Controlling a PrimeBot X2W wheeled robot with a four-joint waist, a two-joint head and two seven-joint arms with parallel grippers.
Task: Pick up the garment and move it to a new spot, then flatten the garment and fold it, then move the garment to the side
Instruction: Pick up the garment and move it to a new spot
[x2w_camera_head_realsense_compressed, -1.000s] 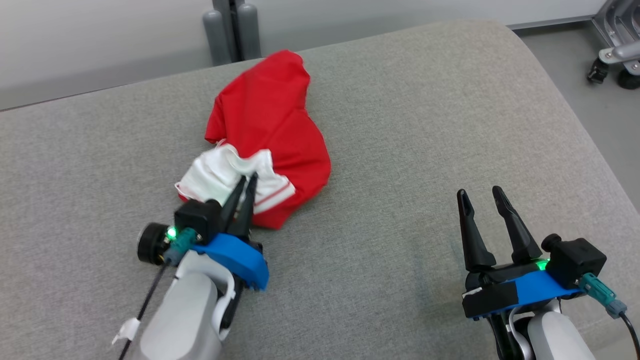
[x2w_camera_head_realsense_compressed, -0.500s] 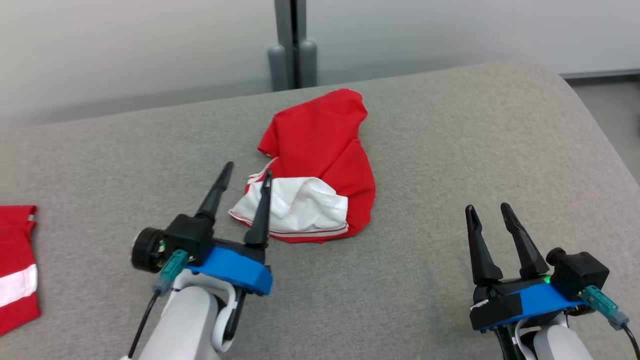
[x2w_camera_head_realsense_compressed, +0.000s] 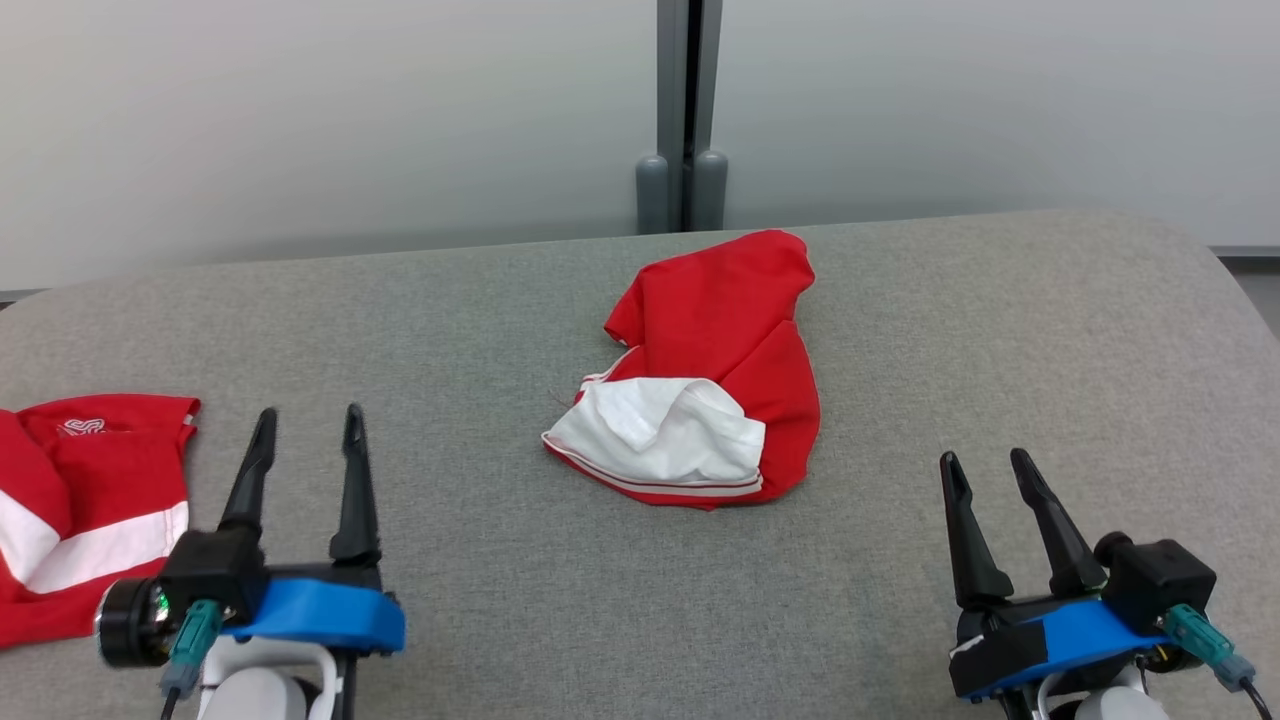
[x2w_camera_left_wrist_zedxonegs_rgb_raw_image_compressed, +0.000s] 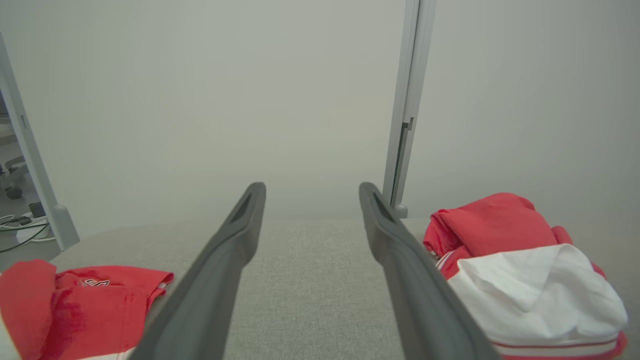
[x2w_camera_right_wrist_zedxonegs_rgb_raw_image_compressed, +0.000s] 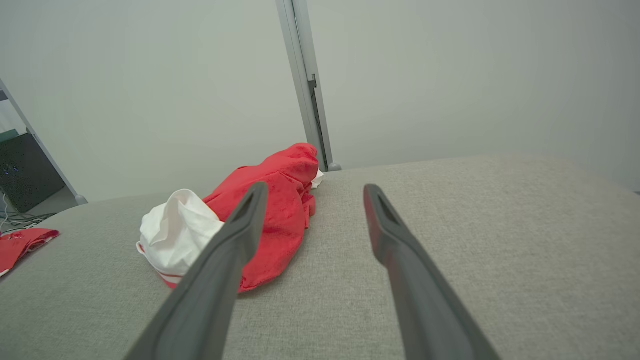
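The garment (x2w_camera_head_realsense_compressed: 720, 350) lies crumpled in the middle of the grey surface (x2w_camera_head_realsense_compressed: 1000, 330), while the left gripper (x2w_camera_head_realsense_compressed: 308, 413) and right gripper (x2w_camera_head_realsense_compressed: 984, 458) hover either side, well apart from it, fingers spread and empty, likely poised to flatten it.

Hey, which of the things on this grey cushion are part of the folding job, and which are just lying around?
In the job:
crumpled red and white fabric garment
left gripper, open
right gripper, open

Lying about:
flatter red fabric garment with a white stripe, far left
grey metal post behind
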